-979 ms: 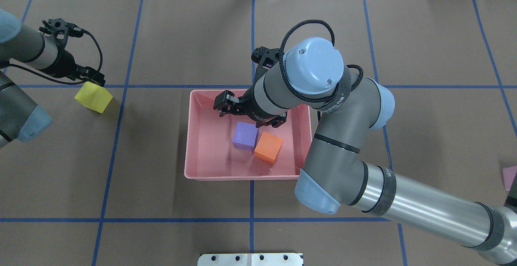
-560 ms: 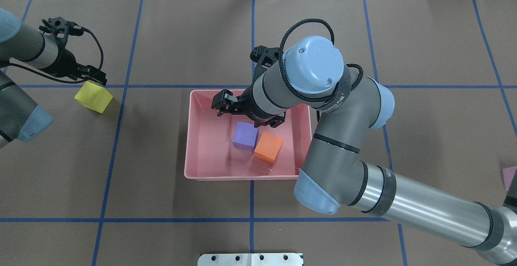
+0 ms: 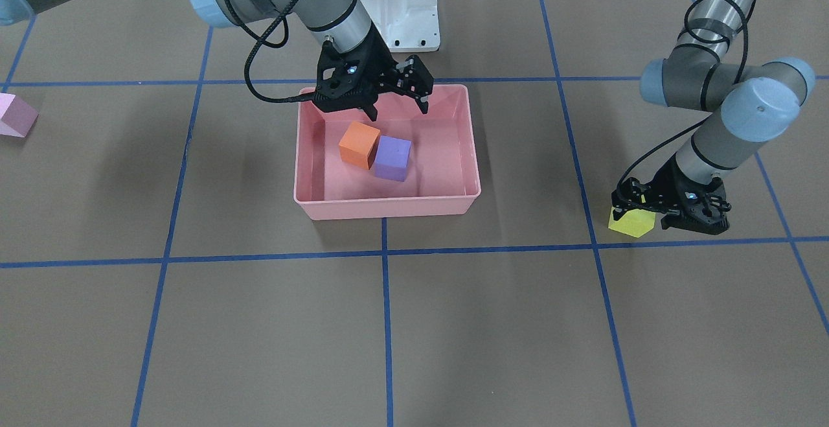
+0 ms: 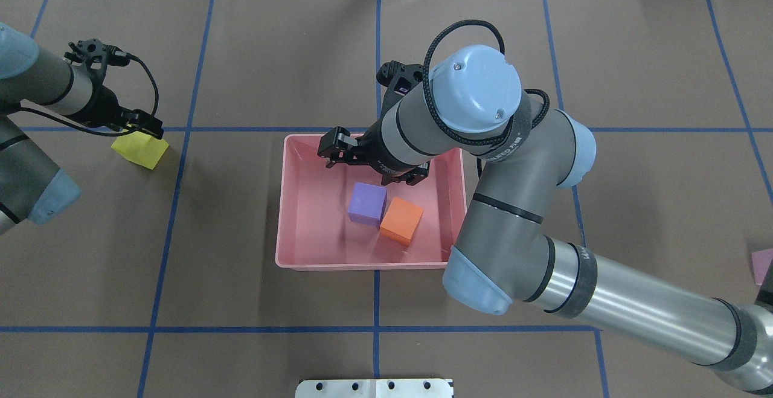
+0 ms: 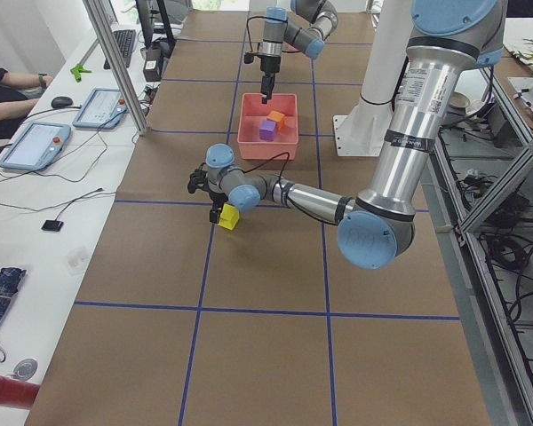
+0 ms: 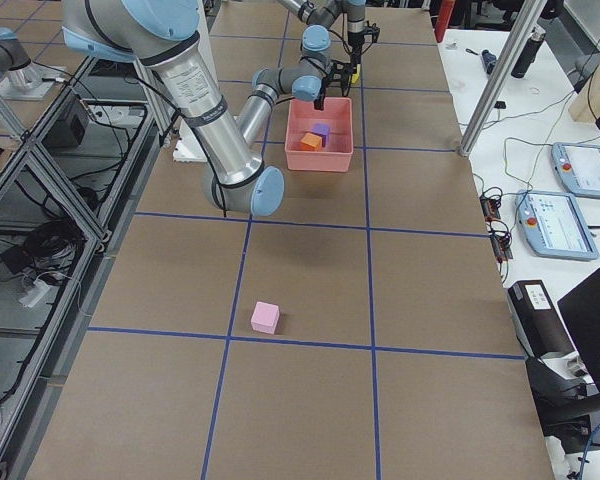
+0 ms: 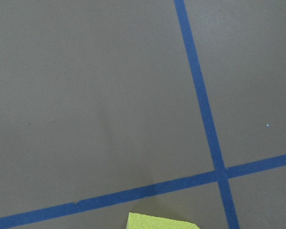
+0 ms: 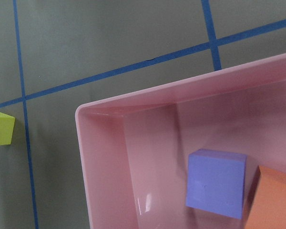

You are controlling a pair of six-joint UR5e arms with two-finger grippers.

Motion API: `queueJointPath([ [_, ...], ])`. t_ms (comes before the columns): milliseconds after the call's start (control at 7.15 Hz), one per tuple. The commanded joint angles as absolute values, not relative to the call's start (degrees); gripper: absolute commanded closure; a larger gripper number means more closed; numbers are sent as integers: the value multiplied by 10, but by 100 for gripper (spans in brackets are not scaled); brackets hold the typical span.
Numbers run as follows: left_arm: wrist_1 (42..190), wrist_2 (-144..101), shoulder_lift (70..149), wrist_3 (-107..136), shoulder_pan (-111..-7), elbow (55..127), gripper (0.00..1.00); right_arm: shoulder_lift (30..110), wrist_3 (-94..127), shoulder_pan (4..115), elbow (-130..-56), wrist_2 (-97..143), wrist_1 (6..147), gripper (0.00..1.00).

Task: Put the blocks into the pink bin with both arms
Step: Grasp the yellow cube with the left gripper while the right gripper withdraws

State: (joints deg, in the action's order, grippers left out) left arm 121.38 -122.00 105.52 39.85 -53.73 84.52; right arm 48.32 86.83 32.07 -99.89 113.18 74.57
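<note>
Two blocks point(image 4: 367, 203) sit skewed in the pink bin point(image 4: 287, 205).

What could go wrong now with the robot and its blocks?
The left gripper looks off-centre over the yellow block, so it might pinch a corner and drop it. The right arm and its open right gripper hang over the bin; if the left arm comes before they leave, the arms could bump. The pink block lies far off, a long reach.
</note>
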Motion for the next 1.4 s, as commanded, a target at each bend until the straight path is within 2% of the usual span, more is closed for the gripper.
queueJointPath([
  [0, 1222, -1217, 1052, 421, -513, 843, 0, 490, 860, 392, -1007, 1205, 756, 1],
  [140, 1222, -1217, 1048, 420, -512, 843, 0, 497, 846, 436, -1019, 1232, 795, 1],
  [280, 1223, -1217, 1047, 418, -512, 843, 0, 503, 761, 455, -1053, 1236, 903, 1],
  [420, 1223, -1217, 1046, 418, -513, 845, 8, 508, 673, 473, -1085, 1234, 1016, 1],
  [560, 1223, -1217, 1043, 424, -513, 850, 40, 558, 613, 508, -1117, 1235, 1037, 1],
  [700, 1225, -1217, 1031, 425, -514, 865, 88, 606, 543, 533, -1138, 1236, 1038, 1],
  [840, 1224, -1217, 1028, 450, -515, 880, 100, 650, 472, 556, -1147, 1235, 1039, 1],
  [1259, 1212, -1223, 1035, 551, -520, 936, 100, 820, 242, 619, -1182, 1235, 1032, 1],
])
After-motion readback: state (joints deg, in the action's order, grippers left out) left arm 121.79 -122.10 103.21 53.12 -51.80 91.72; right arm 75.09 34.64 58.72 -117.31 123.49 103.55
